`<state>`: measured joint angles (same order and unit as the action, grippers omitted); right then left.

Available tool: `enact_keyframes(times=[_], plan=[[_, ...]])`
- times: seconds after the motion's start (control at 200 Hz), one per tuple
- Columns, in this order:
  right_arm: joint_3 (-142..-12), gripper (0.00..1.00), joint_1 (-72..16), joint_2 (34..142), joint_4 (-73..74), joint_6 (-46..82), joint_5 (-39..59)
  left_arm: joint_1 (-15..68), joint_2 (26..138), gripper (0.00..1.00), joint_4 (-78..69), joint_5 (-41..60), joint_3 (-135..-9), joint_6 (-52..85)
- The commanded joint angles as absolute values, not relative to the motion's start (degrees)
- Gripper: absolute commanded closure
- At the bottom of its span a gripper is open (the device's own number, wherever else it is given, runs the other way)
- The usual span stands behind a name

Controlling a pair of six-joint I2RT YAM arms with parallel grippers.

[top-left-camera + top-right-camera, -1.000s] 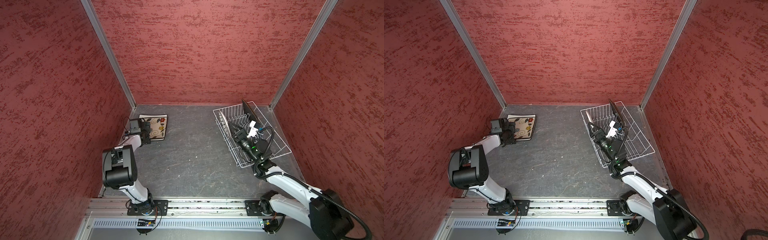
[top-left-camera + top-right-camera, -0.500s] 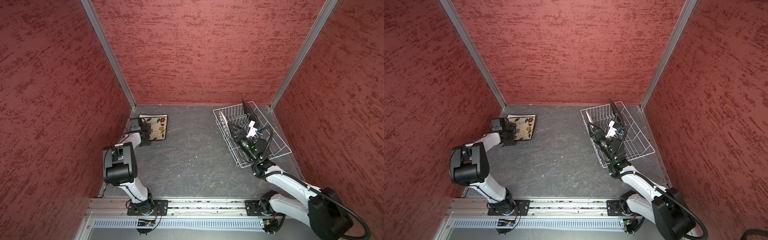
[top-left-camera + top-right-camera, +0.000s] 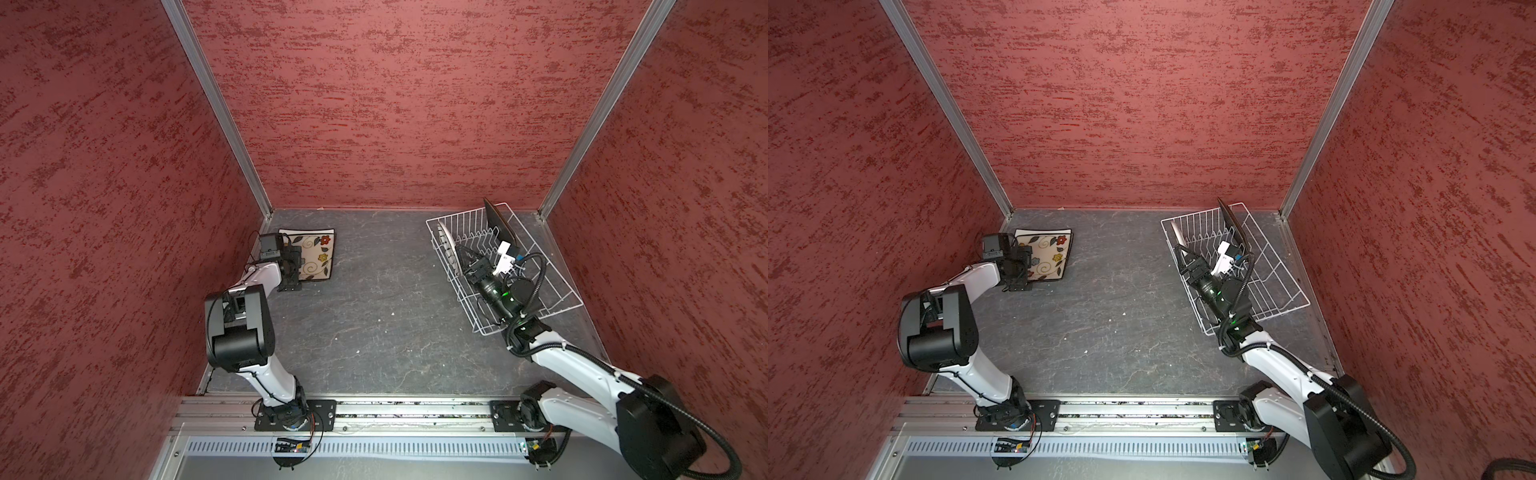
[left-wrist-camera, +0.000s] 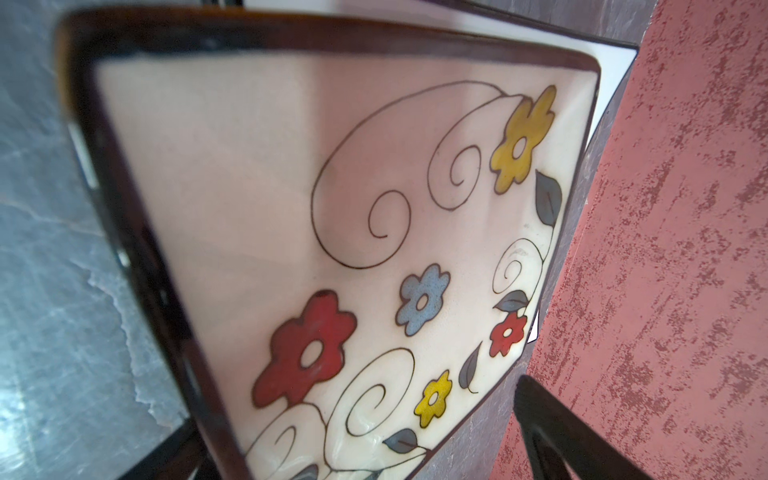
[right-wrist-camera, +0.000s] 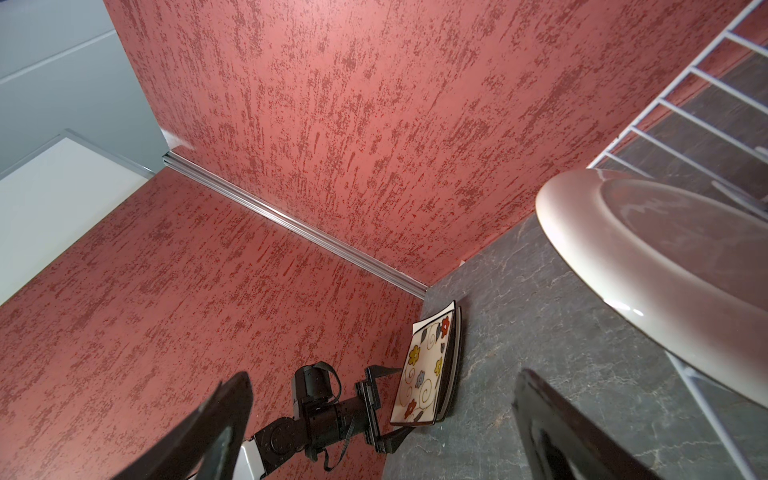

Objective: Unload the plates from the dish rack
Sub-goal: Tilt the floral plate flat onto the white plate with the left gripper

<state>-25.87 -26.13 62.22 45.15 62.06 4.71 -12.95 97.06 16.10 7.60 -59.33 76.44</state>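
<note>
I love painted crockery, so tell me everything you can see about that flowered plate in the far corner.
The flowered plate is a glossy cream square with a dark brown rim, painted with red, yellow and blue flowers, grey leaves and swirls. It lies flat, face up, atop other plates in the table's far left corner. The open left gripper sits at its edge; contact is unclear.

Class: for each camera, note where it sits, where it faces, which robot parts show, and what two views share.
Both top views: overhead, looking down; left arm, right arm, dish rack, floral plate.
Left wrist: over that plate; left pincer open.
Right wrist: at the rack, facing the left arm; right pincer open beside round white plate.
Shared: floral plate.
</note>
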Motion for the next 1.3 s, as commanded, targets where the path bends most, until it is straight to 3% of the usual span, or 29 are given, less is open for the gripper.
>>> enact_keyframes(times=[0.0,1.298], plan=[[-26.67,0.01,-25.94,61.26,46.4,61.27,3.84,-13.28,94.57,0.0,16.88,7.55,-59.65,75.95],[-27.16,0.01,-25.84,62.05,46.41,60.37,4.14,-13.05,94.6,0.01,12.44,9.77,-59.87,72.77]])
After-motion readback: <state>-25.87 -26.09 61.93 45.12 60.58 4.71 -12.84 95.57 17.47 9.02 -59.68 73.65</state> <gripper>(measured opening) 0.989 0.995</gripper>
